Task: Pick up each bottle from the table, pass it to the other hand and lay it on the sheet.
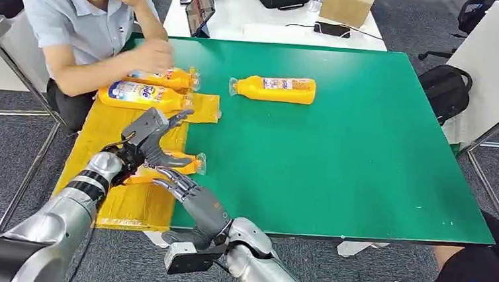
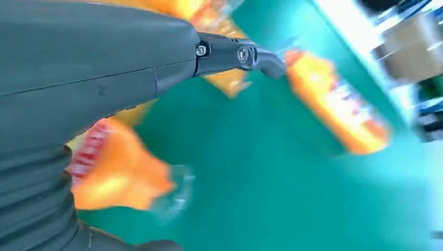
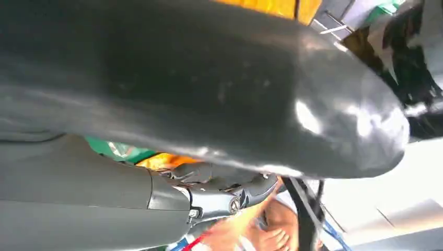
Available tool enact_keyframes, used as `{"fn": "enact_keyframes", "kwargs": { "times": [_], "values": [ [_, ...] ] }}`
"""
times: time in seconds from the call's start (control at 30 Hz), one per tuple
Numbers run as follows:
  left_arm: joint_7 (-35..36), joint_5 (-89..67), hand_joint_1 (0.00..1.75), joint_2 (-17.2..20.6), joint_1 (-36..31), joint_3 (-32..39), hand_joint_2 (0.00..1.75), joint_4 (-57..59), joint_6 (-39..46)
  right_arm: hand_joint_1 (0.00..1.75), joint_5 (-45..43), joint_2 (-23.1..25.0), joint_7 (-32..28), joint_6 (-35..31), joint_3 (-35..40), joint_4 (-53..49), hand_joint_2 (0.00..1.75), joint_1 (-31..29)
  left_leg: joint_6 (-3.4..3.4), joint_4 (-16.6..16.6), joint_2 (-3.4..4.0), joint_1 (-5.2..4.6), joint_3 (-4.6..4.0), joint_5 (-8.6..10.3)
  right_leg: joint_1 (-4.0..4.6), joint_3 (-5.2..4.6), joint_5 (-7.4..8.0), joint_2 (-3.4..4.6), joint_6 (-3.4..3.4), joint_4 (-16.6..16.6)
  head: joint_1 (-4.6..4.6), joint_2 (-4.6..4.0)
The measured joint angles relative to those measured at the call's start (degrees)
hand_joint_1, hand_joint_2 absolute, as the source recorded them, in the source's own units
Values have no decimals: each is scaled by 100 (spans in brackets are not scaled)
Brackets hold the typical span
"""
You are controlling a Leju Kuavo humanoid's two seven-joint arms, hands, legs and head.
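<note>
Head view shows the green table (image 1: 365, 156) with a yellow sheet (image 1: 130, 199) along its left side. Both silver arms reach in from below, meeting over the sheet's edge. One bottle (image 1: 274, 88) lies alone on the bare table — three more lie on the sheet. The left hand (image 1: 144, 137) grips a bottle (image 1: 182, 161) — the right hand (image 1: 176, 184), fingers spread, reaches just beneath it.

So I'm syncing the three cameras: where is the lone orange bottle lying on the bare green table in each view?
Head view: lone bottle lies at upper centre, on the green table.
Left wrist view: blurred, same bottle at right, past the left hand.
Right wrist view: I cannot find it.
Shared landmark: the green table, which appears in both the head and left wrist views.
</note>
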Motion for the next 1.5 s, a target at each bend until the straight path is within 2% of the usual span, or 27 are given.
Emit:
{"fn": "enact_keyframes", "kwargs": {
  "times": [0.23,0.27,0.4,0.53,0.7,0.8,0.9,1.0,1.13,1.2,1.27,1.37,1.5],
  "values": [
    [-9,359,0,-83,263,-2,175,-552,134,0,125,-33,0,-4,-9,-2,0,6,0,0,4,2,1,1,1,-2,0,0,0,1,-2,0],
    [2,554,0,-109,336,13,175,-677,195,0,193,-33,0,-4,-29,-6,175,19,0,0,4,2,1,0,1,-2,0,1,0,1,-4,0],
    [244,1593,0,-430,1092,211,175,-2040,523,0,527,-48,0,-33,-299,-261,175,276,0,0,4,-1,-3,-2,-1,-2,-1,0,1,-2,-2,0],
    [536,1834,0,-864,1885,477,175,-3563,855,0,444,-59,0,-232,-669,-1037,175,718,2,0,4,-1,-11,-7,-1,-6,-2,0,1,-10,-2,0],
    [671,2186,0,-1368,2890,658,175,-5311,1456,0,-500,-290,0,-1125,-1040,-3123,175,1448,4,0,4,-2,-15,-13,-1,-15,-3,0,0,-18,-2,0],
    [710,2125,0,-1486,3261,651,175,-5993,2134,0,-725,-359,0,-1024,-1481,-4317,175,1930,5,0,3,-1,-16,-13,0,-13,-3,-1,0,-18,-2,0],
    [636,1774,0,-1504,3506,669,175,-6528,2520,0,-817,-367,0,-807,-1963,-5082,175,2286,4,-1,3,0,-15,-13,1,-12,-3,-1,0,-17,-2,0],
    [698,1190,0,-1515,3655,675,175,-7007,2826,0,-679,-394,-2,-1078,-2243,-5506,175,2516,4,-1,4,0,-12,-12,1,-10,-3,-1,0,-17,-2,0],
    [913,1174,0,-1528,3729,651,175,-7258,2743,0,-819,-396,0,-1128,-2609,-5794,175,2665,4,-1,4,-1,-10,-12,0,-6,-3,0,0,-18,-2,0],
    [1019,1220,0,-1536,3787,625,175,-7205,2484,0,-593,-304,112,-788,-2952,-5735,175,2669,5,-1,3,-1,-9,-12,0,-3,-3,-1,0,-18,-2,0],
    [872,1147,0,-1554,3942,605,175,-7045,2235,0,21,-256,366,-338,-3360,-5419,175,2602,5,-1,5,-1,-1,-14,0,4,-3,0,0,-19,-2,0],
    [608,905,0,-1589,4226,548,175,-6761,2076,0,875,-245,647,-394,-3998,-4532,175,2446,5,-1,-2,-2,-4,-13,-1,1,-3,-4,1,-21,-2,0],
    [575,809,0,-1604,4358,446,175,-6580,2074,0,839,-245,612,-525,-4667,-3853,175,2214,5,-1,-13,-2,-8,-13,0,1,-3,-11,1,-19,-2,0]
  ]
}}
